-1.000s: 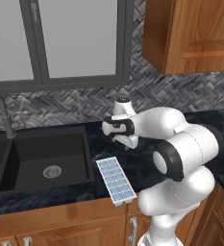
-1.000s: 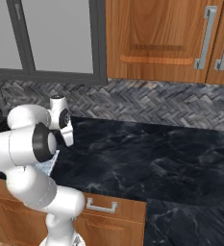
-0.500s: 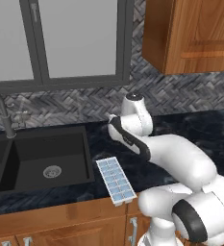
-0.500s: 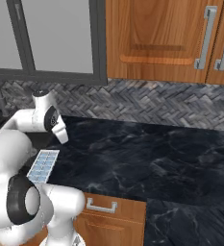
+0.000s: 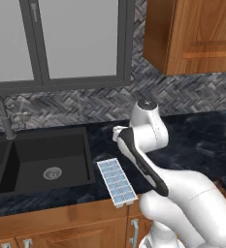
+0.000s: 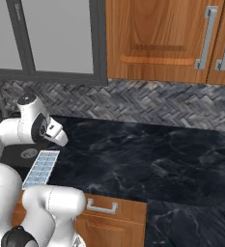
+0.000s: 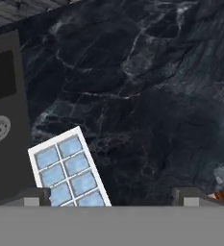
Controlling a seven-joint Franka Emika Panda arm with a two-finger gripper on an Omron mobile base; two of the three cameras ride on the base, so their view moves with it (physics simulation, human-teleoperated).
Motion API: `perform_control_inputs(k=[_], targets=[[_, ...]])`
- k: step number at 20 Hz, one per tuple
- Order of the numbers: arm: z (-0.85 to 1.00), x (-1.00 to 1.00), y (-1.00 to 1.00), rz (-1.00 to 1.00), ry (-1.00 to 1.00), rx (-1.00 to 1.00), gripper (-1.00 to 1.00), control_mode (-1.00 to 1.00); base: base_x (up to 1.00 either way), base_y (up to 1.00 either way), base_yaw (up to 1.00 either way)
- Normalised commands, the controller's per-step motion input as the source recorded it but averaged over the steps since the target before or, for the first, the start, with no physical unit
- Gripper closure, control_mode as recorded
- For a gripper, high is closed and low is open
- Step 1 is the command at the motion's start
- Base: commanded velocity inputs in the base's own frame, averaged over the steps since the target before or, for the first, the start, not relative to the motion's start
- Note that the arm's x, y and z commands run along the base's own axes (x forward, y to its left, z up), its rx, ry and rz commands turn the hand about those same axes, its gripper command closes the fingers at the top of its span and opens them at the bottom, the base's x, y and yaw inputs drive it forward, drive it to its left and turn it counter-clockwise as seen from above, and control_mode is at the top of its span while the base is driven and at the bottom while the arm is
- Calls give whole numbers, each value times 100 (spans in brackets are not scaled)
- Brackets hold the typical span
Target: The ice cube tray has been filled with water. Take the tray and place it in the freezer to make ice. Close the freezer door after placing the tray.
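Glossy dark marble counter (image 5: 192, 140) — white plastic ice cube tray (image 5: 116, 181), wooden cabinets (image 6: 157, 38).

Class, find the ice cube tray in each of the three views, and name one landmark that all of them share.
Left base view: ice cube tray lower centre, at the counter's front edge.
Right base view: tray lower left.
Hand view: tray bottom left.
Shared landmark: the sink beside it.

Ice cube tray (image 6: 41, 167) on counter (image 6: 157, 159) edge
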Motion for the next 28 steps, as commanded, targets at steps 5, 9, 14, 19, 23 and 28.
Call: perform_control_inputs(k=[5, 9, 14, 19, 23, 28], targets=[[19, -23, 29, 30, 10, -44, -100, -100, 0, 0, 0], [10, -18, 44, 20, 2, -43, -100, -100, 0, 0, 0], [2, -31, 23, 14, 0, -35, -100, -100, 0, 0, 0], [0, -34, 15, 10, 1, -27, -100, -100, 0, 0, 0], [-1, -25, 12, 6, 3, -26, -100, -100, 0, 0, 0], [-3, -17, 12, 0, 1, -25, -100, -100, 0, 0, 0]])
